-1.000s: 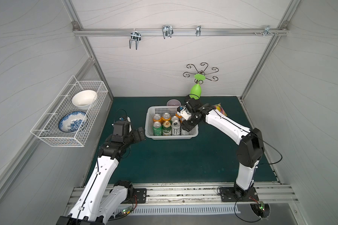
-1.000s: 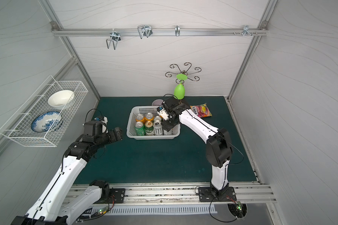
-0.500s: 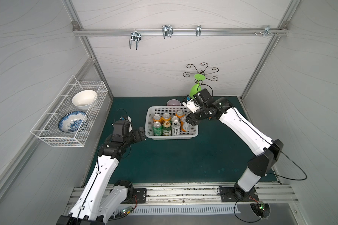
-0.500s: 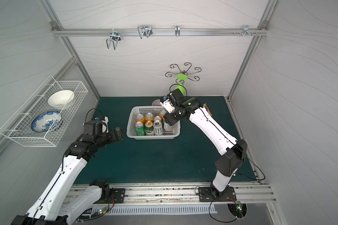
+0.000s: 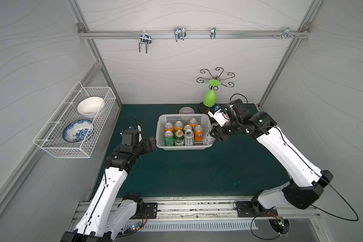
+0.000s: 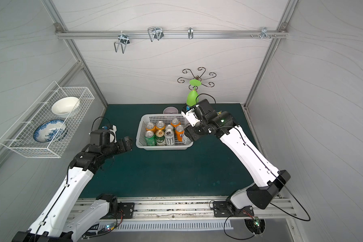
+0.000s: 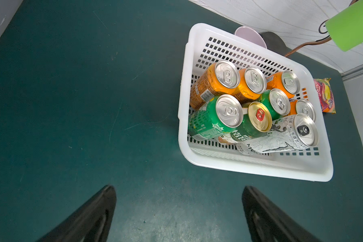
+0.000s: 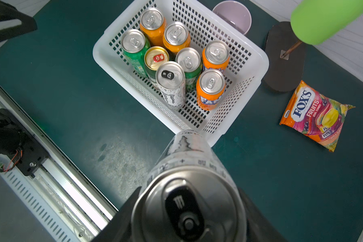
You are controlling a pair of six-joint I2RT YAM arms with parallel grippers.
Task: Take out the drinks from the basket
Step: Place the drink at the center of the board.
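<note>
The right gripper (image 8: 187,213) clamps a tall silver can (image 8: 184,159) by the basket (image 7: 249,165) corner, while the left gripper (image 7: 176,211) hangs wide open, empty.

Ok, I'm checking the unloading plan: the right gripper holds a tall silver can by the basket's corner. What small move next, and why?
Probably carry the tall silver can sideways, clear of the basket, and lower it onto the bare green mat. The right gripper is shut on it, it hangs at the basket's corner, and eight cans stand inside.
</note>
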